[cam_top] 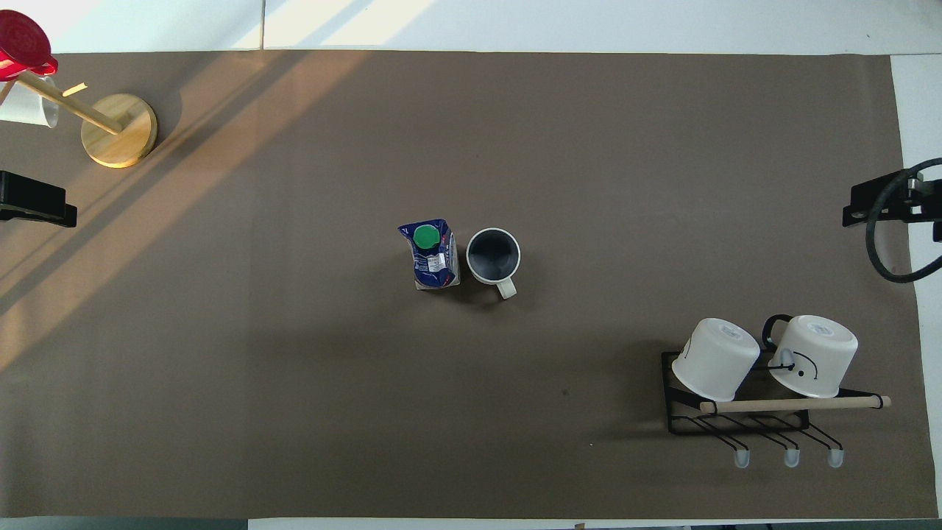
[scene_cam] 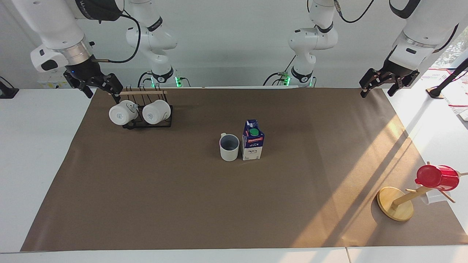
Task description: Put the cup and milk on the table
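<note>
Standing upright side by side in the middle of the brown paper-covered white tabletop (scene_cam: 146, 204) are the cream-white cylindrical mug with a grey-blue inside (scene_cam: 229, 147) and the small blue-and-white gable-top milk carton with a green cap (scene_cam: 253, 145). They are just beside each other, the carton toward the left arm's end, and the mug's loop handle points toward the robots. Neither is held.

The left gripper (scene_cam: 378, 88) hangs in the air over the sheet's edge at the left arm's end, fingers spread wide and empty. The right gripper (scene_cam: 102, 93) hovers over the sheet's edge at the right arm's end, high up and to one side of the black wire rack (scene_cam: 148, 123), its fingers also parted and empty. Two rounder white mugs (scene_cam: 140, 112) lie tipped on that rack. A red cup (scene_cam: 437, 177) hangs on a wooden mug tree (scene_cam: 396, 203), farther from the robots at the left arm's end.
</note>
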